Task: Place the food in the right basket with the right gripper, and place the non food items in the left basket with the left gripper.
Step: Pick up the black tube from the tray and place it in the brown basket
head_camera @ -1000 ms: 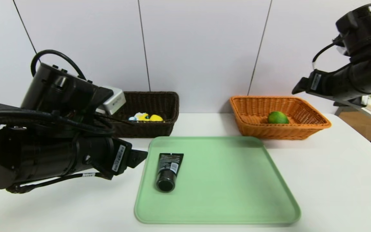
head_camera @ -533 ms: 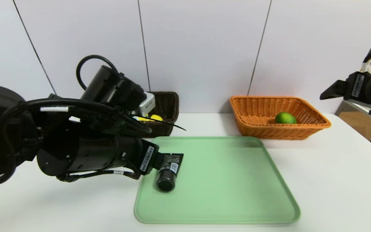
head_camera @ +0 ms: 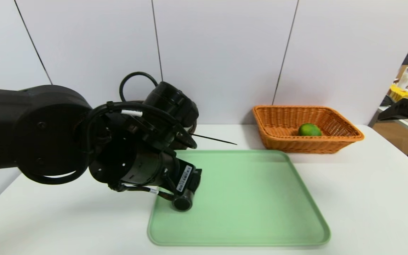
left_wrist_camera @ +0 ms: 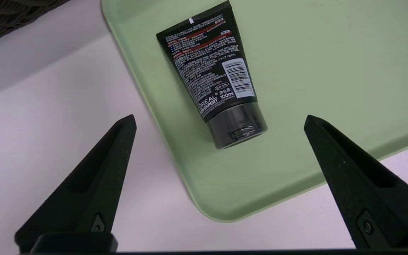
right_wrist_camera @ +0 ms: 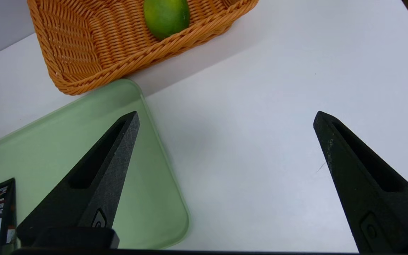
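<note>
Orange basket (head_camera: 310,145), one o'clock: lime (head_camera: 309,130) inside, done. Black tube (left_wrist_camera: 218,71) on tray (head_camera: 239,241), left to sort. Left gripper (left_wrist_camera: 220,120) above tube, jaws apart. Right gripper (right_wrist_camera: 226,117), three o'clock, jaws apart.

Can make out "OREAL" on the back of the tube (left_wrist_camera: 211,67), near the cap (left_wrist_camera: 237,125), with "EXPERT" just below. Also got "100ml" right beside those, with "净含量" printed next to it. Above that, rows and rows of tiny white Chinese print plus a couple of red lines, way too small to read. Spotted a white barcode (left_wrist_camera: 238,78) there too, can't get the digits. On the left gripper (left_wrist_camera: 220,116), a barcode sticker (head_camera: 184,178), not legible. Same deal on the right gripper (right_wrist_camera: 227,113), cut off by the head view's edge.
</note>
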{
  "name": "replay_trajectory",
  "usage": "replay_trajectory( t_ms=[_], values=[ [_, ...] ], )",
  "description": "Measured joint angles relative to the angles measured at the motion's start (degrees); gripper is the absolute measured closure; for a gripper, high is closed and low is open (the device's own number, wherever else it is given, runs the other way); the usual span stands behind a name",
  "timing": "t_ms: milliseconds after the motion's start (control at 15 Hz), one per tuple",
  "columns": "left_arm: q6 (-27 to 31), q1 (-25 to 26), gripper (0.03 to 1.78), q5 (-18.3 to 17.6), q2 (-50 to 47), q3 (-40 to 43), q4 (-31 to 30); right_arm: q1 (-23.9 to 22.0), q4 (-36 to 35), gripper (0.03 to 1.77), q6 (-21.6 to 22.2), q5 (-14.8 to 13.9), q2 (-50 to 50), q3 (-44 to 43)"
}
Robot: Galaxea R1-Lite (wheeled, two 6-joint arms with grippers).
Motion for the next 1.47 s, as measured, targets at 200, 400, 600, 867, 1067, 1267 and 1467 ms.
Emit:
replay_trajectory(
  t_ms=[200,400,600,867,1067,1267,1467],
  values=[
    [-0.05,-0.07,0.12,-0.02,2.73,-1.95,0.26,-0.02,0.06,0.11,0.01,0.04,-1.66,1.43],
    [-0.2,-0.02,0.12,-0.05,6.42,-4.6,0.55,-0.02,0.04,0.11,0.04,0.11,-2.93,2.78],
    [-1.78,0.0,0.12,-0.11,9.76,-6.89,1.68,-0.02,-0.02,0.11,0.04,0.11,-3.74,3.91],
    [-5.57,0.0,0.12,-0.13,12.26,-10.58,9.46,0.3,-0.16,0.11,0.04,0.45,-3.97,4.16],
    [-6.53,0.0,0.12,-0.16,13.09,-11.03,9.95,0.56,-0.33,0.11,0.04,0.44,-3.95,4.18],
    [-7.02,0.0,0.12,-0.27,13.84,-11.52,9.9,0.61,-0.39,0.11,-0.05,0.45,-3.95,3.99],
    [-8.96,0.0,0.12,-0.38,15.12,-12.98,9.95,0.61,-0.44,0.11,-0.07,0.44,-3.95,3.91]
  ],
)
